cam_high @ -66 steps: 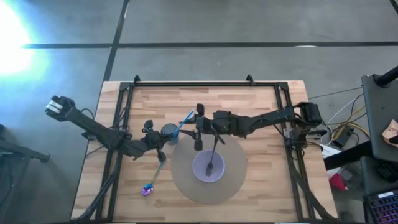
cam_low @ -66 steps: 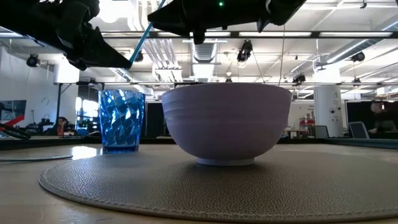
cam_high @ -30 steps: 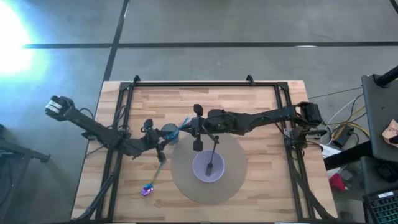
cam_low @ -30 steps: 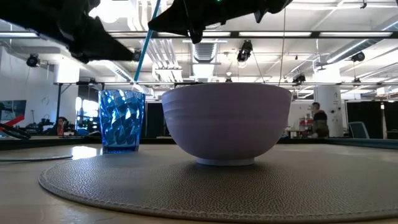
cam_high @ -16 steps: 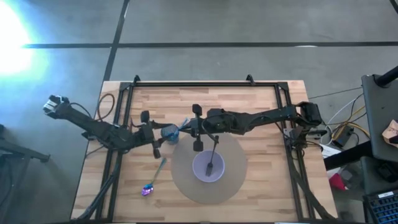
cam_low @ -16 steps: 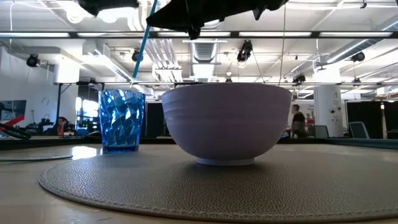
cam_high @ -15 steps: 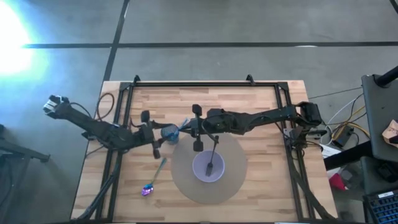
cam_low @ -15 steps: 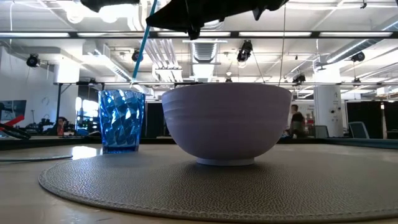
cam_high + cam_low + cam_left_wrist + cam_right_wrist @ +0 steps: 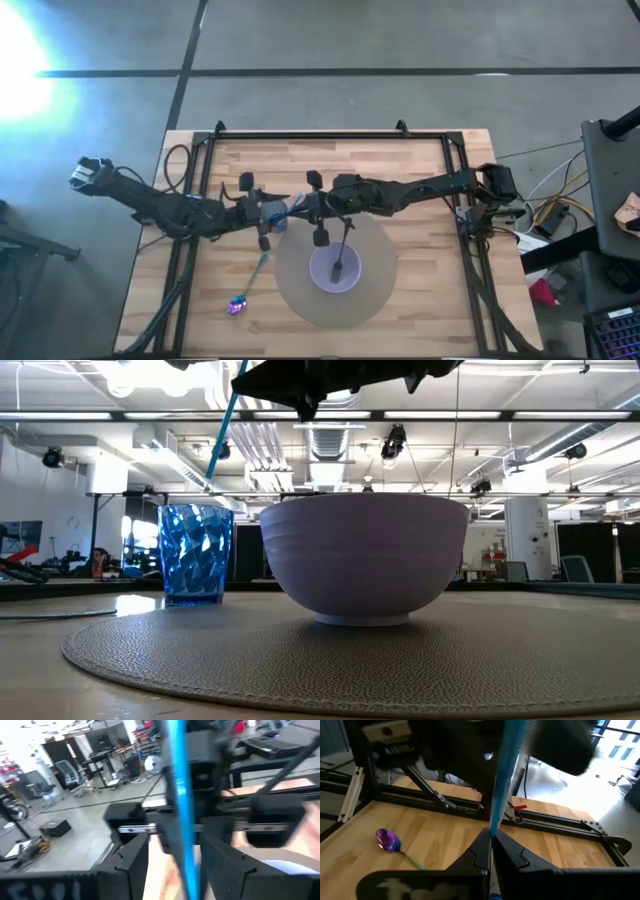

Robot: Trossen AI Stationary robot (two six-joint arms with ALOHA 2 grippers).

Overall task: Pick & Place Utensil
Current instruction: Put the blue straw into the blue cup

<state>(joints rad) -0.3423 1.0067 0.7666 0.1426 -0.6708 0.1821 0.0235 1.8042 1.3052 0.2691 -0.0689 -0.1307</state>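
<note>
My right jaws (image 9: 490,847) are clamped shut on the blue utensil (image 9: 220,435), holding it slanted over the cup (image 9: 195,553) — its lower end looks just above the rim. My left jaws (image 9: 262,212) stand partly open above the cup, gripping nothing. If I release at this tilt, the utensil could fall onto the tabletop (image 9: 420,180) or topple the cup. Since a moment ago my left arm has risen; the utensil is still held at about the same height.
</note>
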